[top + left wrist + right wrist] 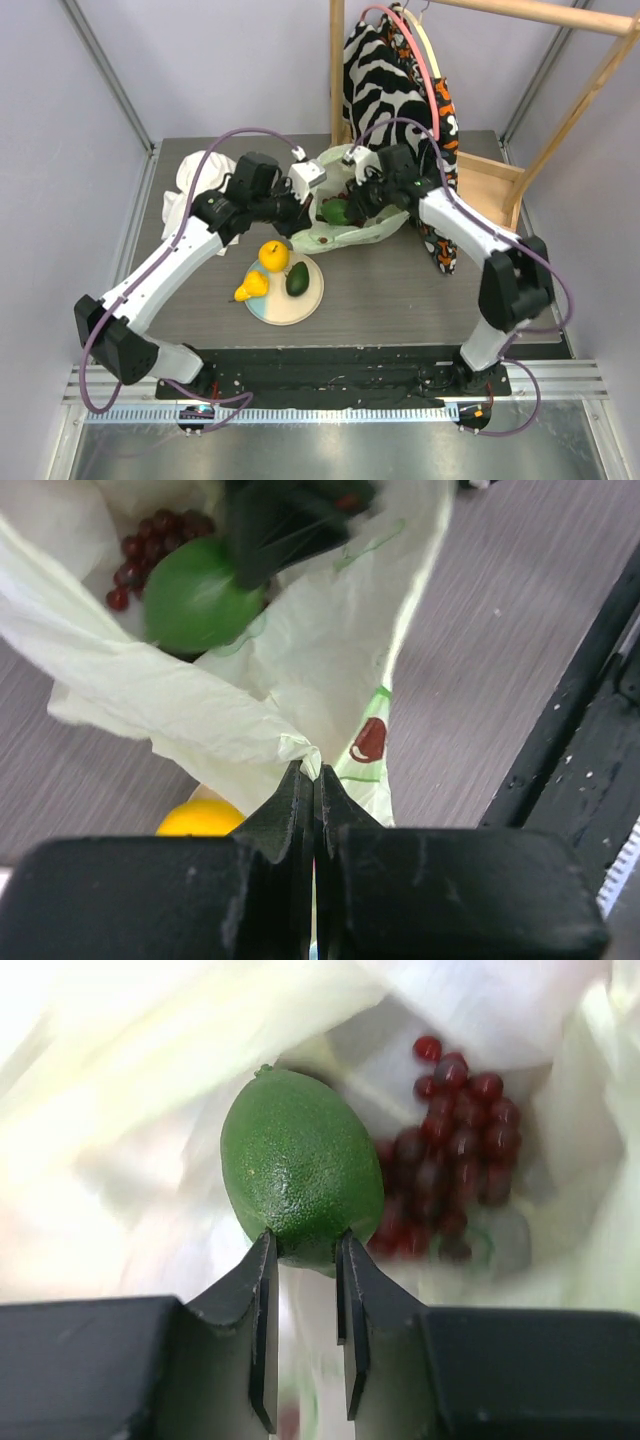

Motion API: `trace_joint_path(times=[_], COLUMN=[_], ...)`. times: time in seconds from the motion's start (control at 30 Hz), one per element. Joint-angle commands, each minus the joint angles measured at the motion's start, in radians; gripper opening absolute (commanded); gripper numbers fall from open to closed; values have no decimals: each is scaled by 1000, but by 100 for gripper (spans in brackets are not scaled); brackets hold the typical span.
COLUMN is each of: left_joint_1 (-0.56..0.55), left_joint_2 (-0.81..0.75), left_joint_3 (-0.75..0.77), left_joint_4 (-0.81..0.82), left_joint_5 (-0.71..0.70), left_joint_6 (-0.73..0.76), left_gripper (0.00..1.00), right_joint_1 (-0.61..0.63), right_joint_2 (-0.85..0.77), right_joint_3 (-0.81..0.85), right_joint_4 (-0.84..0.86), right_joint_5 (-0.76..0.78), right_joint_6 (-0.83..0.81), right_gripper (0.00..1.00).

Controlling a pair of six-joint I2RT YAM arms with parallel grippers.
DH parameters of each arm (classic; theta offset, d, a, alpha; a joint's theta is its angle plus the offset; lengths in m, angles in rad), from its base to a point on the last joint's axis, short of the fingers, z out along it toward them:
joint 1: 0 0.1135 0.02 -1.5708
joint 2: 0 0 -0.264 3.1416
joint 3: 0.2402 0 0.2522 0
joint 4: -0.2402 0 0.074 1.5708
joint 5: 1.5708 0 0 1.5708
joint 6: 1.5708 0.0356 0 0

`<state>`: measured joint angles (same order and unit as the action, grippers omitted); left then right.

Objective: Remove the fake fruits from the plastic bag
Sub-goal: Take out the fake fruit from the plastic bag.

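Bench (420, 300) carries plastic bag (350, 237) at far centre, mouth open. Left gripper (310, 772): jaws clamped together on a fold of the bag's rim. Right gripper (305, 1240) inside the bag, jaws pinching the narrow end of green lime (300, 1160); grape bunch (450, 1140) touching its right side. Pear (252, 288), round yellow fruit (273, 255) and avocado (298, 278) sit on plate (312, 303), nearer.

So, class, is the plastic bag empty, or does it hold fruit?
Not empty. A green lime and a dark red grape bunch lie inside the plastic bag, seen in both wrist views.
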<state>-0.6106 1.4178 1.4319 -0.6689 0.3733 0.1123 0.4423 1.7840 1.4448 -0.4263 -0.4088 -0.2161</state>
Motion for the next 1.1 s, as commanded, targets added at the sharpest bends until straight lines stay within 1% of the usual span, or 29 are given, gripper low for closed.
trace_joint_path(times=[0.0, 0.03, 0.07, 0.13, 0.2, 0.27, 0.37, 0.4, 0.47, 0.5, 0.57, 0.6, 0.7, 0.73, 0.8, 0.83, 0.87, 0.93, 1.0, 1.07], left_joint_1=[9, 9, 9, 9, 9, 9, 9, 9, 12, 15, 28, 32, 75, 103, 129, 152, 159, 170, 173, 173], left_joint_2=[-89, -92, -97, -99, -91, -83, -65, -53, -34, -13, 13, 32, 104, 142, 180, 202, 226, 243, 262, 273], left_joint_3=[-54, -74, -82, -93, -96, -90, -76, -70, -59, -44, -21, 8, 73, 125, 191, 249, 271, 317, 341, 370], left_joint_4=[-31, -34, -37, -34, -31, -29, -20, -17, 11, 17, 35, 43, 78, 97, 100, 95, 100, 121, 127, 130], left_joint_5=[-37, -36, -37, -22, -16, -13, -13, -13, -49, -53, -60, -66, -79, -83, -129, -138, -140, -140, -143, -139], left_joint_6=[82, 81, 78, 76, 78, 78, 69, 55, 27, 15, 3, -9, -88, -138, -186, -198, -216, -220, -230, -238], left_gripper=[0, 0, 0, 0, 0, 0, 0, 0, 0, 0, 0, 0, 0, 0, 0, 0, 0, 0, 0, 0], right_joint_1=[6, 4, 4, 4, 4, -2, -22, -30, -57, -62, -66, -66, -65, -65, -51, -44, -34, 16, 62, 137], right_joint_2=[-223, -257, -283, -360, -406, -443, -451, -448, -442, -442, -451, -459, -491, -498, -529, -540, -548, -558, -554, -540], right_joint_3=[-219, -327, -378, -484, -515, -491, -390, -324, -256, -189, -130, -89, -43, -34, -30, -35, -41, -58, -83, -104], right_joint_4=[-48, -51, -57, -75, -69, -65, -45, -36, -19, -14, -17, -23, -63, -81, -149, -173, -227, -314, -345, -361], right_joint_5=[50, 70, 100, 100, 99, 103, 114, 108, 79, 39, -2, -48, -134, -197, -244, -283, -303, -312, -311, -308], right_joint_6=[-107, -138, -144, -155, -135, -106, -103, -101, -98, -97, -104, -115, -137, -153, -187, -239, -267, -357, -402, -437], right_gripper=[3, 2, 2, 1, 1, 1, 1, 1, 1, 1, 1, 1, 1, 1, 1, 1, 1, 1, 1, 1])
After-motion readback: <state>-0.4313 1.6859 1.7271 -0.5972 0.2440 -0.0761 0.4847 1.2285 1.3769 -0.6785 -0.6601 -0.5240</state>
